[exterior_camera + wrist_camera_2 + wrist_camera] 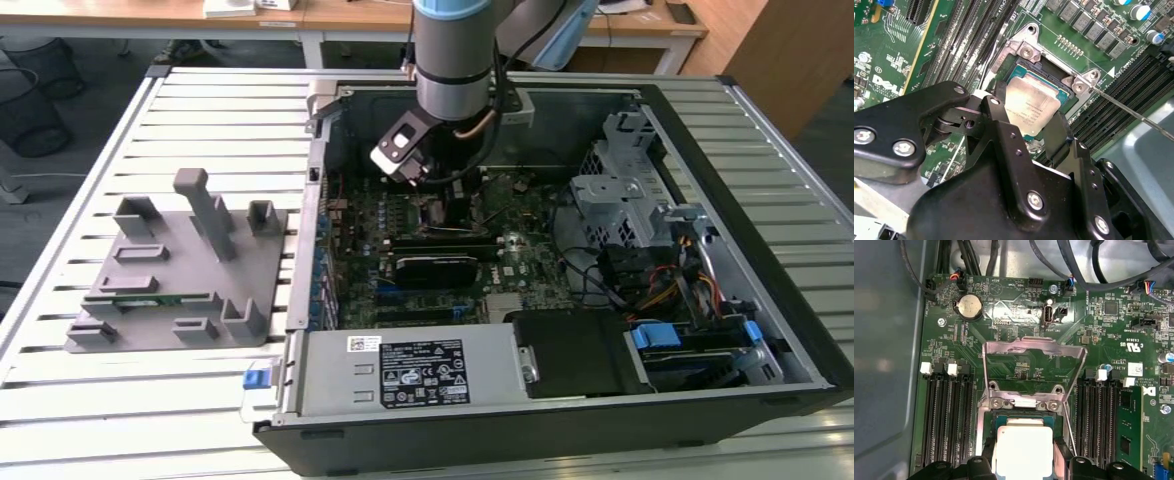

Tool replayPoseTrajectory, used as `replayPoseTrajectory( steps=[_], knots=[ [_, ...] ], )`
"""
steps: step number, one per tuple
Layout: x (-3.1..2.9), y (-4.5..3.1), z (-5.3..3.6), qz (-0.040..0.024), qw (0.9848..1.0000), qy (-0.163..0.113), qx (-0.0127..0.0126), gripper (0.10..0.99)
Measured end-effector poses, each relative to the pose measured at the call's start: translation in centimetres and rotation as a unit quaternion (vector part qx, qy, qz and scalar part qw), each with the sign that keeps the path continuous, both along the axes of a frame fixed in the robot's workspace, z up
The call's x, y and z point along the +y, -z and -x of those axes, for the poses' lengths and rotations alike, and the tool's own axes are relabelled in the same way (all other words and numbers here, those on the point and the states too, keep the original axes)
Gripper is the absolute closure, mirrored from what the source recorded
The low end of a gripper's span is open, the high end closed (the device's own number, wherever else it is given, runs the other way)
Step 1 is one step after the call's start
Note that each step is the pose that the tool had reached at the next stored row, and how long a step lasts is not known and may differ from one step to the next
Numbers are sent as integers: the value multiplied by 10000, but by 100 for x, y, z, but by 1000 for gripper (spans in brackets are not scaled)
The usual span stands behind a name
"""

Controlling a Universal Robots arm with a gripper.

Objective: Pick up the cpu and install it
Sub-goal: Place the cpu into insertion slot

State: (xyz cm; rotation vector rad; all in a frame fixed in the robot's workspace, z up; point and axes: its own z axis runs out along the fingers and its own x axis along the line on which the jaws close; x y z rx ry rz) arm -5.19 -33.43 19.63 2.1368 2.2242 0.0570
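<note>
Fingers (pixel 1056 134) are closest to the lens in the second wrist view. They're narrow and, as far as I can see, clamped on two opposite edges of the cpu (pixel 1031 102). The cpu is right at the socket (pixel 1026 50) on the board (pixel 527 215), inside the open computer case (pixel 747 335) on the tabletop (pixel 200 100). Can't tell whether it's fully seated or hanging just above the contacts. The cover plate (pixel 1034 357) stands open, clear of me. The wire lever (pixel 1126 110) is swung out beside the socket.

Risks as I see them:
- If the chip is off-square or its notches don't line up, pressing down bends the contacts.
- If one edge lands first, it goes in tilted and rides on the socket wall.
- Letting go while it's not flat lets it drop skewed.
- The fingers sit just beside the socket walls, so any sideways drift drags the chip across the contacts.
</note>
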Motion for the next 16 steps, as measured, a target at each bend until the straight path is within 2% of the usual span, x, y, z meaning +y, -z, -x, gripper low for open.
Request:
replayPoseTrajectory(
  steps=[16],
  knots=[
    [6,43,0,0,10000,2,0,549]
  ],
)
